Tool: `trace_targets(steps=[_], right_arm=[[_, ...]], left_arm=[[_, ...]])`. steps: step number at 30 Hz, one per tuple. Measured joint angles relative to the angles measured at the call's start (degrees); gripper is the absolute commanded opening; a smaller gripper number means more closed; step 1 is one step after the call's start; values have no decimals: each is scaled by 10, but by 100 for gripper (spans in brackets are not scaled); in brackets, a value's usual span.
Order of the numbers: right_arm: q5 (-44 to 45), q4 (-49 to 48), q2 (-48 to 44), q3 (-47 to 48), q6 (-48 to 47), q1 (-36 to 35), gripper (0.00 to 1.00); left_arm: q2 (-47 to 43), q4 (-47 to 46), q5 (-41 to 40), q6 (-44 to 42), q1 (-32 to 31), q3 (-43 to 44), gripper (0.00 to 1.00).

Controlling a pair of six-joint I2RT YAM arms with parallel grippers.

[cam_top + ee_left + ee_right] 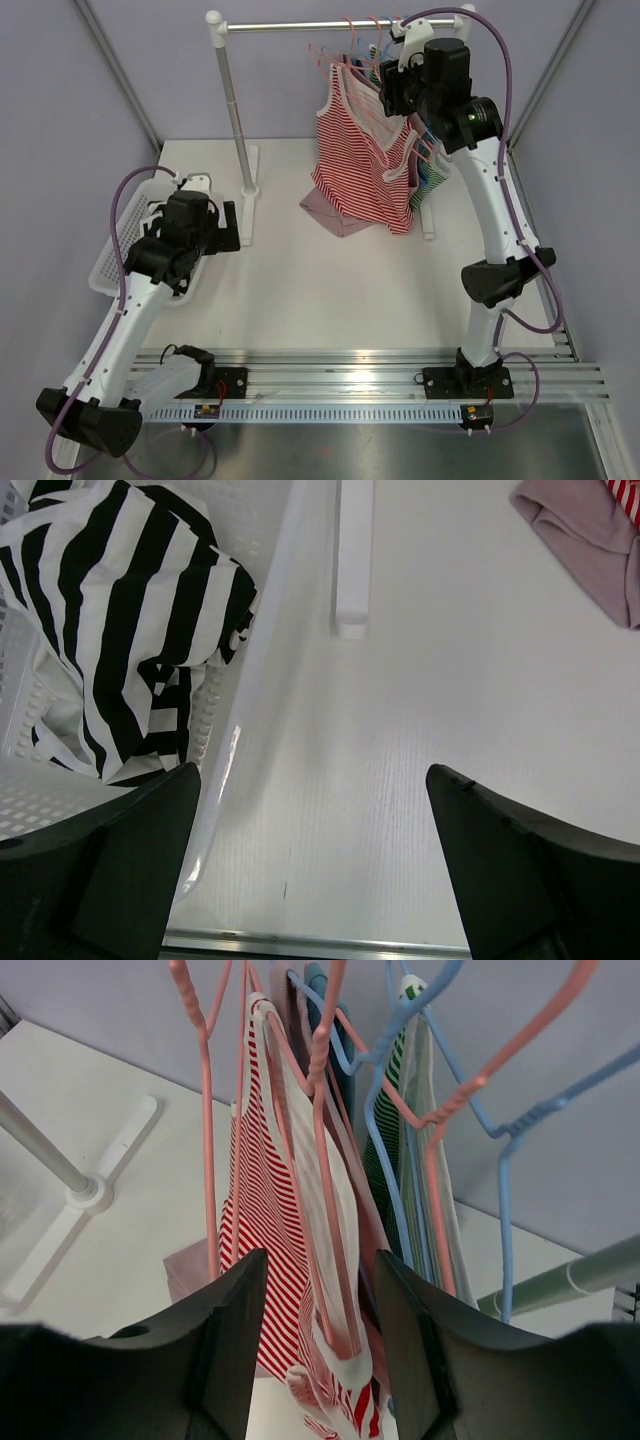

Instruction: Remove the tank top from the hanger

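Note:
A red-and-white striped tank top [358, 165] hangs on a pink hanger [335, 60] from the rail [300, 25]. In the right wrist view the tank top [265, 1210] and the pink hanger [330, 1190] lie between my right gripper's fingers. My right gripper [392, 90] is raised at the rail; in its own view the gripper [320, 1305] is open around the hanger's shoulder and the white strap. My left gripper [225, 228] is open and empty, well above the table next to the basket; its own view [315, 865] shows bare table between the fingers.
A white basket [120, 235] at the left holds a black-and-white striped garment [130, 630]. More garments hang on blue and pink hangers [440, 1110] to the right. A pink cloth [335, 215] droops onto the table. The rack post [233, 120] and its foot [352, 555] stand centre-left.

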State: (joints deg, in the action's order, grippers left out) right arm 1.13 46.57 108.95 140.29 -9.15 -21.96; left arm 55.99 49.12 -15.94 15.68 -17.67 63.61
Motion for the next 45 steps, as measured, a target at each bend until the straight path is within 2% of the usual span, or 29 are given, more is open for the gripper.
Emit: trace_targets(steps=[9,10,11,14,17,18,29,37,45], right_arm=[[-48,24,71,45,-18,2,35],[-56,25,72,45,-15,2,31],[-65,25,72,44,-14,3,16],[-85,15,72,40,3,4,18],[-102,4,72,35,22,5,2],[-105,1,72,35,30,5,0],[-97,-39,70,30,120,5,0],[-87,-55,33,10,144,5,0],[-63,-64,-34,-5,143,6,0]], left_arm=[[2,-26,20,-9,-3,-9,99],[1,-27,22,-9,-3,-9,99],[1,-27,24,-9,-3,-9,99],[1,-28,28,-9,-4,-9,99],[0,-29,34,-9,-4,-10,99],[0,-29,36,-10,-4,-10,99],[-18,-29,40,-10,-6,-11,99],[-21,-22,40,-9,-8,-4,99],[-19,-11,39,2,-32,73,99]])
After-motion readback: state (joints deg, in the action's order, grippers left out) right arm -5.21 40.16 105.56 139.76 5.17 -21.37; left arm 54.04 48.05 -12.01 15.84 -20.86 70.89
